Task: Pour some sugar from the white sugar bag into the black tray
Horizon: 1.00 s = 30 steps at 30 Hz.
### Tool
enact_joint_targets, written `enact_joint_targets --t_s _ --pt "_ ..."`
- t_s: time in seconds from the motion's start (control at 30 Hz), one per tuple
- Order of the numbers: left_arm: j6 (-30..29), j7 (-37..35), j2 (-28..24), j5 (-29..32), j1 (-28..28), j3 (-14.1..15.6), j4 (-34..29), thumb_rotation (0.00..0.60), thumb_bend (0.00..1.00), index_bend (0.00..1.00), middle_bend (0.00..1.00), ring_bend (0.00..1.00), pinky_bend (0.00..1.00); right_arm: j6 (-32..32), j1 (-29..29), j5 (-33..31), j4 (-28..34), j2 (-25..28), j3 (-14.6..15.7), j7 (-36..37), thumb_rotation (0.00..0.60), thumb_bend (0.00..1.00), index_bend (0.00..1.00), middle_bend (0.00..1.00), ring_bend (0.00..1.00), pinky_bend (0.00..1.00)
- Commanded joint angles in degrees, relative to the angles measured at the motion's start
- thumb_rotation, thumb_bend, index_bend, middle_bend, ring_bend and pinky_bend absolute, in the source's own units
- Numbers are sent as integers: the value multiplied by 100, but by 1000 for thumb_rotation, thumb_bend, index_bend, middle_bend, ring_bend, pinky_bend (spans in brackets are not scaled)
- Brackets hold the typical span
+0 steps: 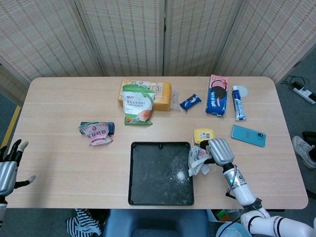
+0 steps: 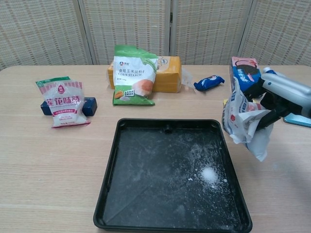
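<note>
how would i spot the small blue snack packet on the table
Start at the yellow box along the table's far edge, behind the black tray. Right of it lies the small blue snack packet, angled, far smaller than the tall cookie pack further right.
</note>
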State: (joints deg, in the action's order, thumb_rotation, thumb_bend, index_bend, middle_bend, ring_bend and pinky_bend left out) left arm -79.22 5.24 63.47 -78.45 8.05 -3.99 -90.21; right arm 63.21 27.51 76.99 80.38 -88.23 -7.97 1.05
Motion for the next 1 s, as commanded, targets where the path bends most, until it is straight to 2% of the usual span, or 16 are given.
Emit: enact_joint_targets --t_s 0.03,0.23,0.33,0.63,1.0 --pt "-1 14 6 -1 2 0 1 600 173 0 0 312 0 -10 -112 -46 115 247 88 30 600 202 816 678 992 1000" --pt "15 141 48 9 19 6 8 600 172 0 0 312 0 -50 -348 33 -24 649 335 467 600 202 822 684 991 1000" --pt "59 192 66 66 34 -4 19 600 173 0 0 314 0 -105 -449 61 -285 725 438 795 600 202 823 685 991 1000" --pt "127 286 121 158 78 -35 30 600 173 0 0 315 0 -175 -638 276 -1172 839 742 916 600 202 823 685 991 1000" --pt "139 279 135 157 87 -27 28 600 172 0 0 315 0 -455 -643 302 -1725 646 805 986 600 202 823 674 989 1000"
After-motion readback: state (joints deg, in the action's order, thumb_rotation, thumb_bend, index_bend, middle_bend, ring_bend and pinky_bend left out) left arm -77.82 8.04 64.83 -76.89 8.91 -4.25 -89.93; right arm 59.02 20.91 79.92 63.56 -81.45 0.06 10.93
